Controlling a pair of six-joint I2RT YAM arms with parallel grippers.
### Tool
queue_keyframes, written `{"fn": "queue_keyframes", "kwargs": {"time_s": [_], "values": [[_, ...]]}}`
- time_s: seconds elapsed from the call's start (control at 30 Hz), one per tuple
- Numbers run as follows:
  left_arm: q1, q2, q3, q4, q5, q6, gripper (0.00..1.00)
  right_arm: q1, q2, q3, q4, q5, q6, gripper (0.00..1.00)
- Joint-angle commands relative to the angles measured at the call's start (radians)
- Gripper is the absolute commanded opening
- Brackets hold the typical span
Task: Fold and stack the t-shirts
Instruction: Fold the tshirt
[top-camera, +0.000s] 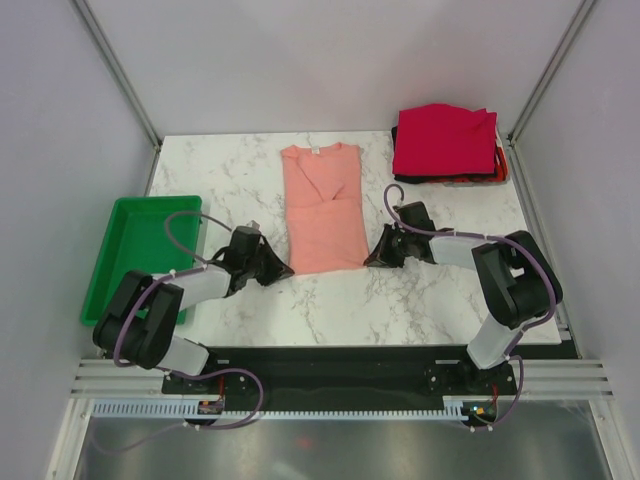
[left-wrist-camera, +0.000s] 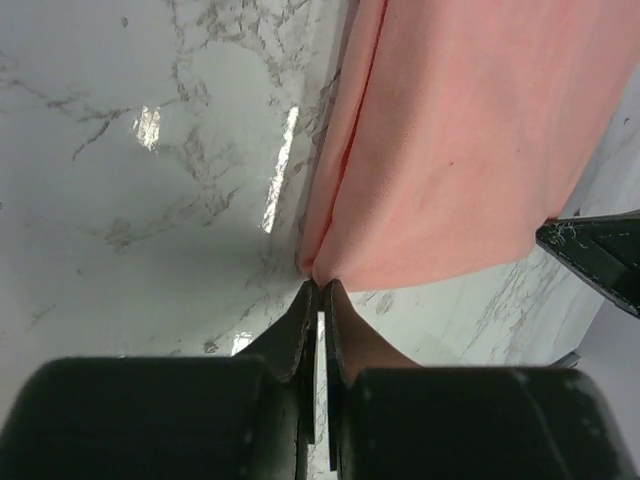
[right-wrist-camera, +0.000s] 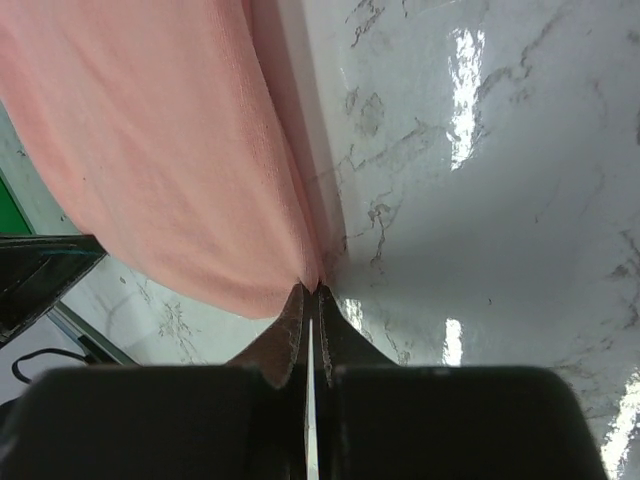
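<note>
The salmon-pink t-shirt (top-camera: 323, 205) lies on the marble table (top-camera: 230, 180), folded lengthwise into a long strip with its collar at the far end. My left gripper (top-camera: 287, 268) is shut on its near left corner (left-wrist-camera: 318, 268). My right gripper (top-camera: 370, 260) is shut on its near right corner (right-wrist-camera: 312, 280). The pink cloth fills the upper part of both wrist views (left-wrist-camera: 470, 140) (right-wrist-camera: 160, 150). A stack of folded shirts, crimson red (top-camera: 445, 142) on top with orange-red and black edges below, sits at the far right corner.
A green plastic tray (top-camera: 140, 245) stands at the table's left edge beside my left arm. Grey walls with metal rails close in the table on the left, right and back. The stack lies close to the right wall.
</note>
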Motion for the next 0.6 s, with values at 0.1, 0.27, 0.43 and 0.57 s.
{"fn": "queue_keyframes", "kwargs": {"time_s": [0.1,0.27,0.43,0.57], "values": [[-0.004,-0.065,0.114,-0.086,-0.096,0.044,0.02,-0.004,-0.013,0.058,-0.028,-0.012,-0.035,0.0],[-0.041,-0.138,0.176,-0.209,-0.172,0.132,0.02,0.015,-0.112,0.153,-0.231,0.106,-0.15,0.0],[-0.095,-0.259,0.204,-0.309,-0.257,0.154,0.02,0.069,-0.207,0.184,-0.344,0.166,-0.175,0.0],[-0.148,-0.356,0.166,-0.36,-0.263,0.105,0.02,0.137,-0.275,0.136,-0.364,0.183,-0.146,0.0]]}}
